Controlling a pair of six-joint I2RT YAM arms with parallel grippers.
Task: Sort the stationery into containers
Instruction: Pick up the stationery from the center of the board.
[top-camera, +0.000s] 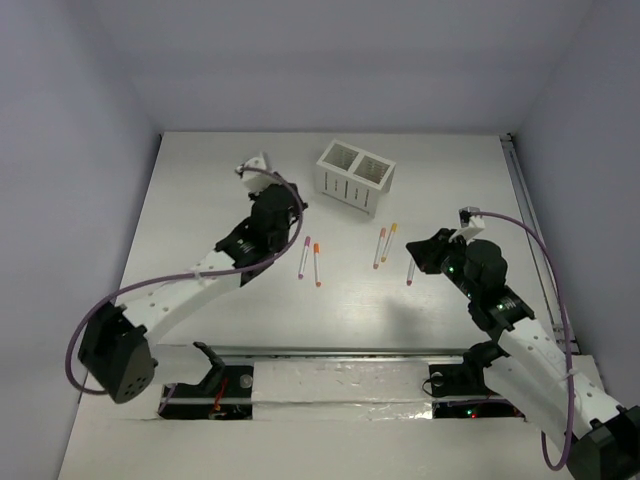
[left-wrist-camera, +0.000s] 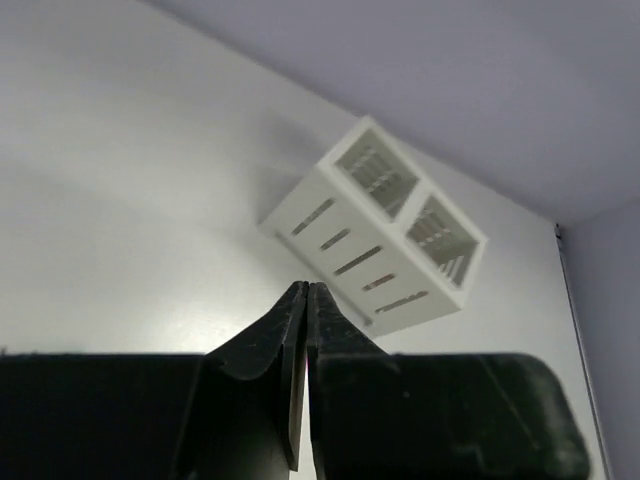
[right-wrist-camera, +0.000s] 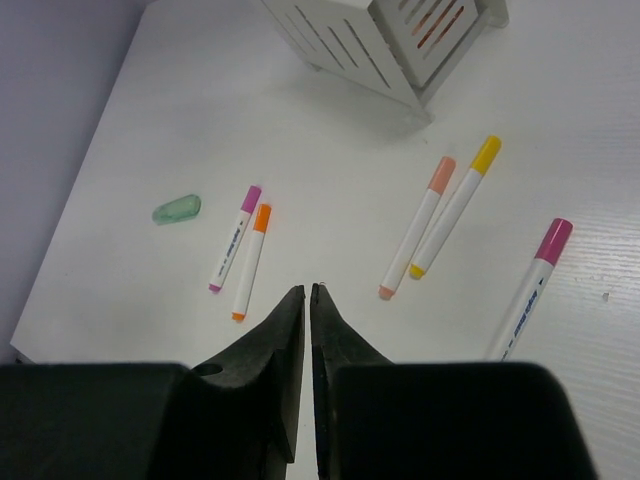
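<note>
White bench (top-camera: 450, 180) | left tool (left-wrist-camera: 306, 287) clenched empty, slotted box (left-wrist-camera: 350, 225) just ahead | right tool (right-wrist-camera: 306, 290) clenched too, pens (right-wrist-camera: 249, 262) scattered ahead

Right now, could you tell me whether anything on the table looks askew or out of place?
Only the box stands skewed to the table edges. Five pens lie loose in front of it, the magenta-capped one apart from the two pairs. Nothing looks damaged or spilled.

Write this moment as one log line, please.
left gripper: shut | right gripper: shut | pens: five on table, outside box | mint piece: on table
</note>
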